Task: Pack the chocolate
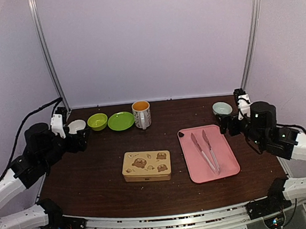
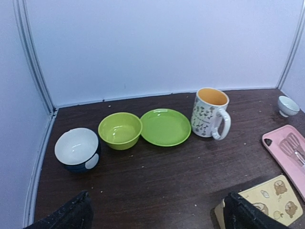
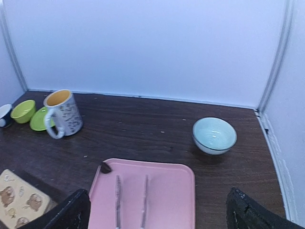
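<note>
We log one chocolate (image 3: 105, 167), a dark lump at the far left corner of the pink tray (image 3: 171, 181) by the tongs (image 3: 145, 198), the bear tin (image 1: 147, 165) (lid on) left of the tray on the bench (image 1: 94, 176), and left pincer (image 2: 157, 200) and right pincer (image 3: 158, 193) both spread, empty.

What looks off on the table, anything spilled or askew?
Nothing spilled or tipped. One oddity: a small dark lump, probably chocolate, sits alone at the pink tray's far left corner, right on the rim, apart from the tongs.
</note>
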Controlling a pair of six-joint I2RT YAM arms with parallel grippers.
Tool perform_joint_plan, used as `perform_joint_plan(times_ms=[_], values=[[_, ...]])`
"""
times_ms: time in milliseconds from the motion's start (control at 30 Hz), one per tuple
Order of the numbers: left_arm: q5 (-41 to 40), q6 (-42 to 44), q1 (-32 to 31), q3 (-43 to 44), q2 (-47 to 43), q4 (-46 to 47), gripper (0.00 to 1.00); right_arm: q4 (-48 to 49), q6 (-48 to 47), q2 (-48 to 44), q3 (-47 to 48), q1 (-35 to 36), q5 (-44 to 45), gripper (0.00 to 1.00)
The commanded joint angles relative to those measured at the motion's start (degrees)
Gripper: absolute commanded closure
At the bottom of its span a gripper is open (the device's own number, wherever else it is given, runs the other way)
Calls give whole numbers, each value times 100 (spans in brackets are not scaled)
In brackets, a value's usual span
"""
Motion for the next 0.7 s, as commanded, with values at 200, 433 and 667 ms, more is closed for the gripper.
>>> perform_joint_plan(times_ms=[200,433,667], values=[[287,-313,1821,123,1098,760,2,1132,-91,142,-541,-2523,-254,0],[-315,378,1920,22,1737,1349,2,3954,-811,-259,-2200,-3321,-1304,7],[-813,972,2240,-612,1944,2900,2,4807,-1041,667,-2387,-3422,-1580,8]])
